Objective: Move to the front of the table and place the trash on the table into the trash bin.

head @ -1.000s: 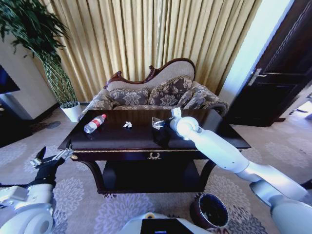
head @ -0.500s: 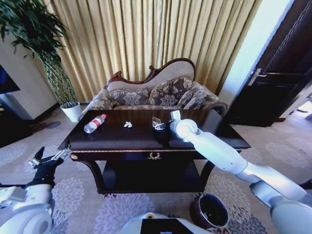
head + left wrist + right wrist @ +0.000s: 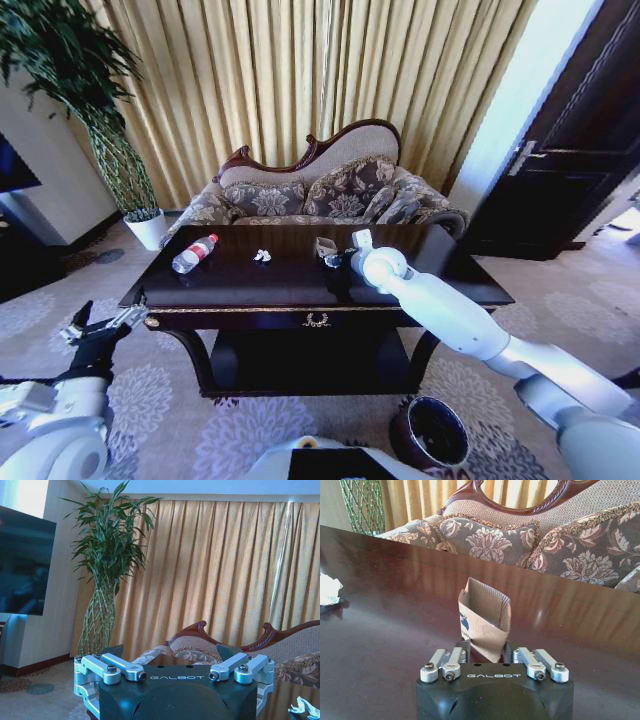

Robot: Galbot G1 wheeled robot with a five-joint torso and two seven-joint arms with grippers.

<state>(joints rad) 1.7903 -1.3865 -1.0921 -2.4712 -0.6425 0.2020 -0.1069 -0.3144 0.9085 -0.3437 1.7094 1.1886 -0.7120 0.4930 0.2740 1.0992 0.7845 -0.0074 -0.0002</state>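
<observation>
On the dark-wood table lie a clear bottle with a red cap, a white crumpled scrap and a small pale carton. My right gripper reaches over the table top and is closing on the carton, which stands upright between its fingers. Off to one side of it the scrap lies on the glossy top. The trash bin stands on the carpet at the table's front right. My left gripper hangs open, low beside the table's left end.
A patterned sofa stands right behind the table, with gold curtains behind it. A tall plant in a white pot is at the back left and a dark door at the right. Carpet surrounds the table.
The right gripper has pushed slightly forward and is closing around the carton, which now stands a little farther back on the table. The left arm has not moved.
</observation>
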